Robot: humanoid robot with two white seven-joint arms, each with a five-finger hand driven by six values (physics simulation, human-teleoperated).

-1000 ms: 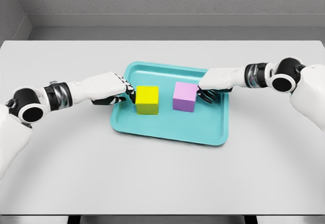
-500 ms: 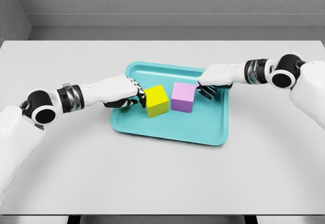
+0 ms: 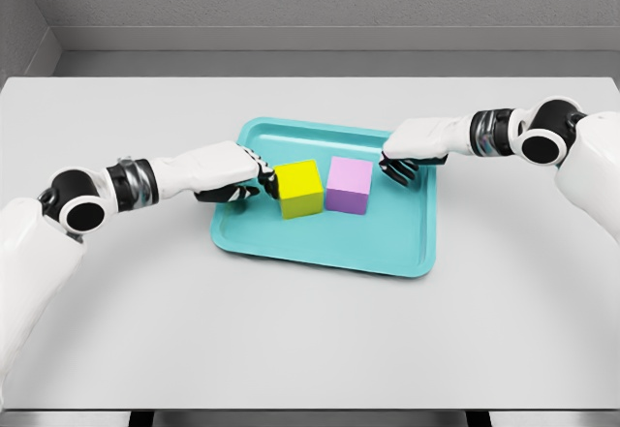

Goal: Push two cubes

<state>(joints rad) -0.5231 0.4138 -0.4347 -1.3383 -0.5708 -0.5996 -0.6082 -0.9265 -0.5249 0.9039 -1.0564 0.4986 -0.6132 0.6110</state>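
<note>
Two cubes were seen side by side, touching, at the middle of a teal tray (image 3: pixel 325 253) on the surface (image 3: pixel 310 330): yellow (image 3: pixel 300 189) at 9 o'clock of purple (image 3: pixel 349 185). The left hand (image 3: pixel 228 172), fingers curled and gripping nothing, was pressed against yellow. The right hand (image 3: pixel 412 146), likewise curled, was held just off purple at 2 o'clock.

my left hand (image 3: pixel 232 173) reaches in low from the left, forearm nearly level, fingers curled and pointing right. my right hand (image 3: pixel 412 146) comes in from the right, wrist straight, palm down, dark fingertips bent downward.
</note>
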